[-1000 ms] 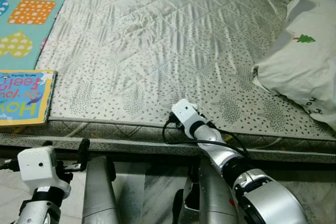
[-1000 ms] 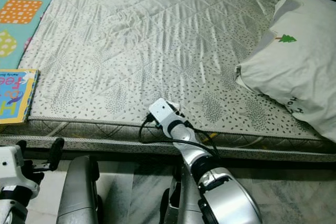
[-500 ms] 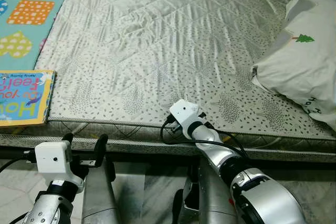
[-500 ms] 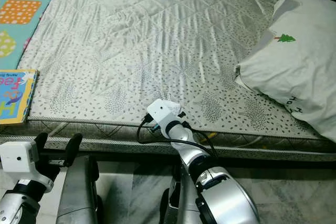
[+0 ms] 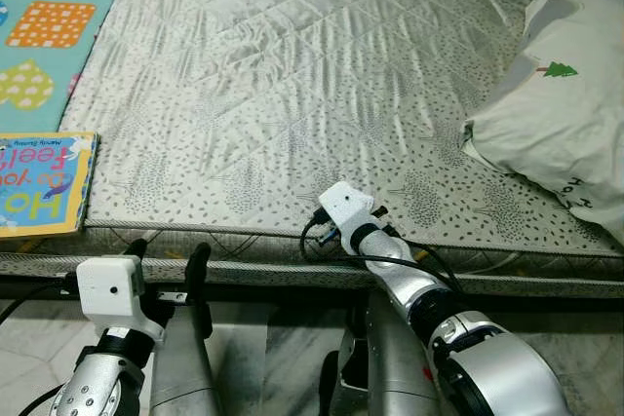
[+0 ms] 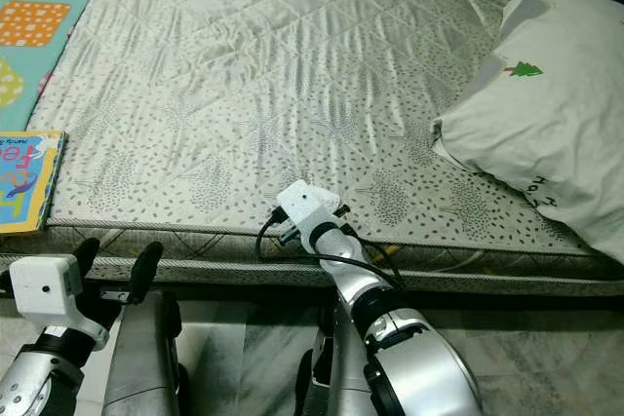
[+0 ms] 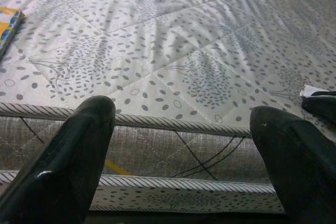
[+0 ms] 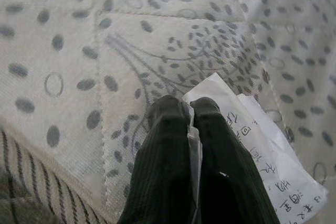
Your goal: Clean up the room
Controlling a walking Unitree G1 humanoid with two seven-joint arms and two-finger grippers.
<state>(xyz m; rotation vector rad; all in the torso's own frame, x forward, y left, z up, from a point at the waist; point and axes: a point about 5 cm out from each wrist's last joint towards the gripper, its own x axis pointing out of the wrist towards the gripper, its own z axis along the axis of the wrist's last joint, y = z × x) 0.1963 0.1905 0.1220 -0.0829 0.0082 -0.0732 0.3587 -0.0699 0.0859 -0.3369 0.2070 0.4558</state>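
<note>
While pinched shut on paper slip (image 8: pixel 252 145) near mattress (image 5: pixel 322 75) front edge, lift right gripper (image 8: pixel 181 109) straight; left gripper (image 7: pixel 184 124) gaping, empty, beside that edge.

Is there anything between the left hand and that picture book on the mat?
Nothing visible. The left hand, fingers open, is raised at the mattress's front edge; the picture book lies farther to its left beside the mattress.

Before me lies a mattress (image 5: pixel 322 75) in shiny quilted cream cloth printed with grey leaves, its piped edge running across my view. A teal play mat (image 5: pixel 49 17) with coloured shapes lies along its far left side. Below the edge I see pale marble floor (image 5: pixel 263 358).
</note>
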